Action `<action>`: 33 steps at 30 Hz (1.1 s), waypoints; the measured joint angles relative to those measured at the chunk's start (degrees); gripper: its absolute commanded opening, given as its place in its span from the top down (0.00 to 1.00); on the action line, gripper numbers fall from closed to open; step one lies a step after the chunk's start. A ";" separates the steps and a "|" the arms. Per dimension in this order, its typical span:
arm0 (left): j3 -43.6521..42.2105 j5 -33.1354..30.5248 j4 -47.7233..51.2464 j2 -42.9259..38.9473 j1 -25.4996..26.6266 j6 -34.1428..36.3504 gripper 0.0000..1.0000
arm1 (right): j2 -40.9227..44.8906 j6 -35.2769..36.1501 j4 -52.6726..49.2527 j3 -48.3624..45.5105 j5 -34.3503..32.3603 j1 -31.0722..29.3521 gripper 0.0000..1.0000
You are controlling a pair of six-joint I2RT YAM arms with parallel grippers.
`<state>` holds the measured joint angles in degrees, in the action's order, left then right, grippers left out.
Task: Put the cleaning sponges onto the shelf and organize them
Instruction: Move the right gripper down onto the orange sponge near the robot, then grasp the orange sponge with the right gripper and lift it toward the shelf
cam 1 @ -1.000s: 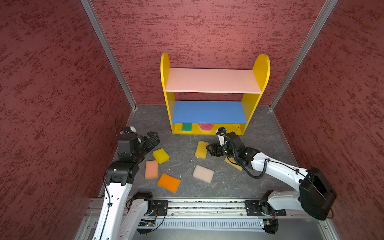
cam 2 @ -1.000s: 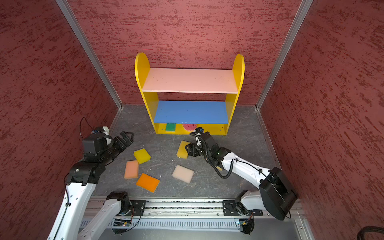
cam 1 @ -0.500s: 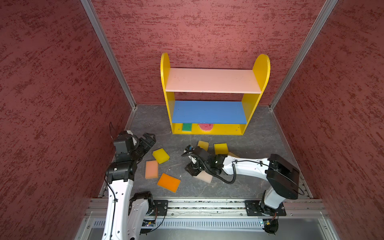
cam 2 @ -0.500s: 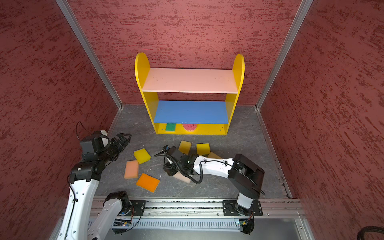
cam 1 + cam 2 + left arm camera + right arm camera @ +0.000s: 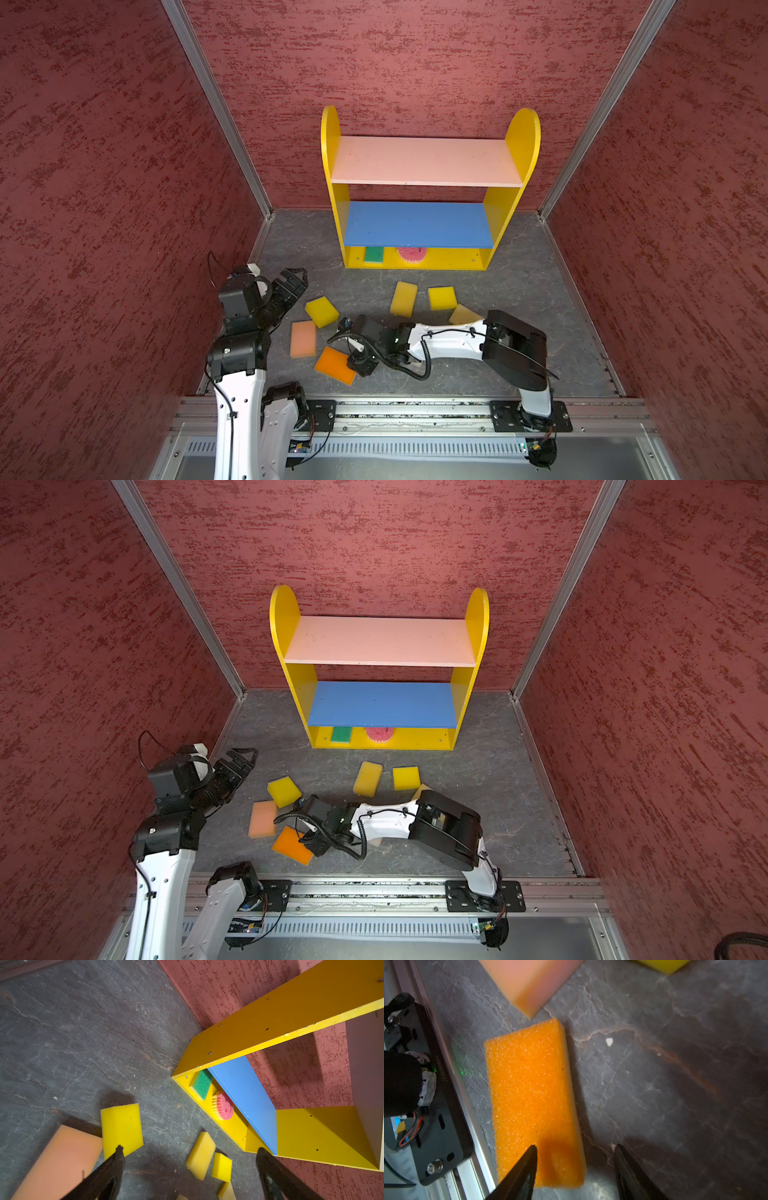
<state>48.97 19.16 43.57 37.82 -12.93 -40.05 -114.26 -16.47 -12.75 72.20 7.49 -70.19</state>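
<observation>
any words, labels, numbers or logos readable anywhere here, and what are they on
Sponges: no text.
Shelf: no text.
Base plate, right wrist view: one short printed line along its edge, too blurred to read.
Nothing else legible in any view.

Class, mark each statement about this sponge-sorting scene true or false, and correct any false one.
1. The green sponge and round pink sponge lie on the shelf's bottom board. True.
2. The left end effector grips a sponge. False: its jaws stand open, holding nothing.
3. The orange sponge lies on the floor beside the right end effector. True.
4. The blue middle board carries three sponges. False: none shows on it.
</observation>
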 measured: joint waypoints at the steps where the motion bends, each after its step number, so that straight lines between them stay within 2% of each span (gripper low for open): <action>1: -0.07 0.09 0.09 0.00 -0.09 0.00 0.02 | -0.28 0.00 0.02 0.22 0.33 0.00 0.44; 8: -0.44 0.55 0.07 0.24 -0.31 -0.07 0.02 | -1.36 0.09 0.24 1.64 2.56 0.00 0.73; 12: -1.73 3.34 -1.81 0.55 -0.48 -0.15 0.07 | -1.36 -0.13 0.50 1.57 2.60 0.00 0.79; 16: -3.89 9.94 -6.05 2.05 0.09 -0.04 0.13 | 0.22 -0.28 1.75 -0.48 2.43 0.50 0.89; 19: -3.87 11.52 -7.39 3.69 3.26 1.11 0.13 | 3.39 -1.22 2.29 -3.61 2.97 1.97 0.93; 23: -3.37 11.54 -7.50 3.74 8.98 3.04 0.10 | 9.14 -3.17 4.02 -7.91 3.48 6.93 0.97; 28: -3.04 11.45 -7.69 4.22 13.79 4.70 0.06 | 18.49 -5.64 5.70 -12.76 3.65 14.10 0.99; 33: -3.37 11.41 -9.99 6.75 19.15 4.79 0.02 | 25.94 -7.19 5.95 -16.17 2.67 17.94 1.00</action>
<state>45.60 30.57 33.58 44.58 6.22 -35.27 -88.31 -23.66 -6.81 56.03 10.15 -52.25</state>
